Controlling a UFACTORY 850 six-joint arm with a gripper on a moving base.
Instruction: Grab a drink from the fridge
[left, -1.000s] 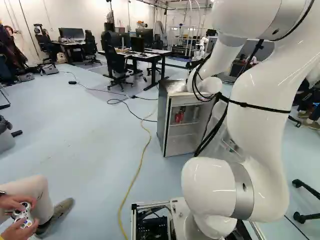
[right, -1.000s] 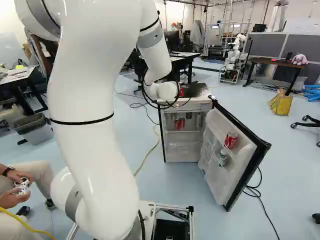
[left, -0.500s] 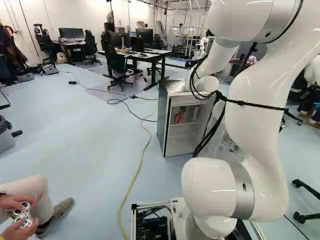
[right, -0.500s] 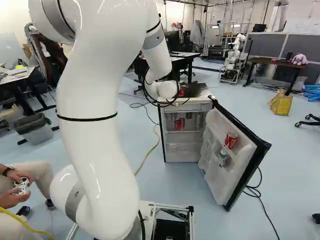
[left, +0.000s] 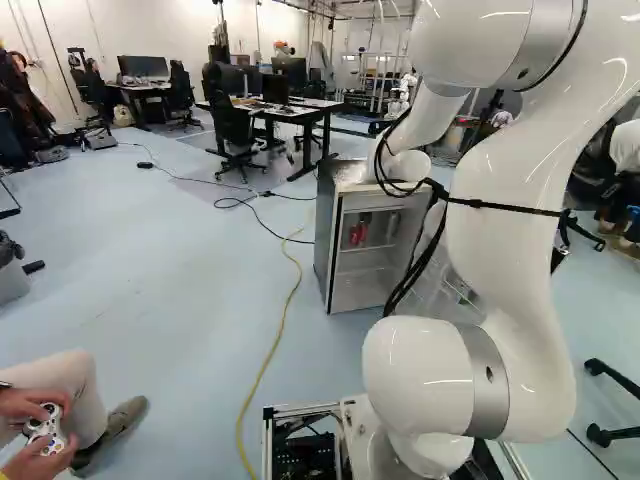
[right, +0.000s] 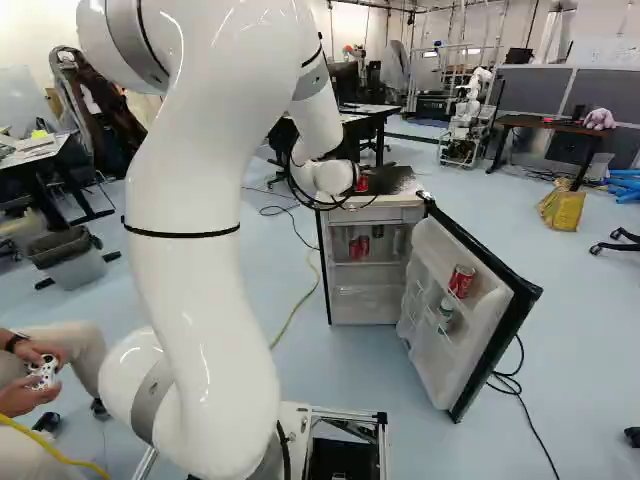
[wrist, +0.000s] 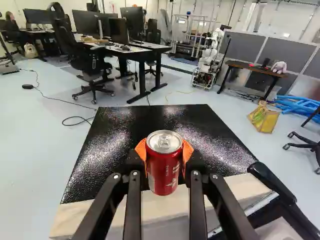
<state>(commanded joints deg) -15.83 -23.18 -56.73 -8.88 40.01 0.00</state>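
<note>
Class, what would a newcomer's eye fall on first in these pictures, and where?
Probably the large white arm, left of the middle in the right base view. Next, the red can held between the gripper's orange pads, seen against the fridge's black top. Then the open door, with another red can on it.

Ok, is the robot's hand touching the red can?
Touching. The wrist view shows the hand holding the red can between its orange pads, one against each side.
</note>
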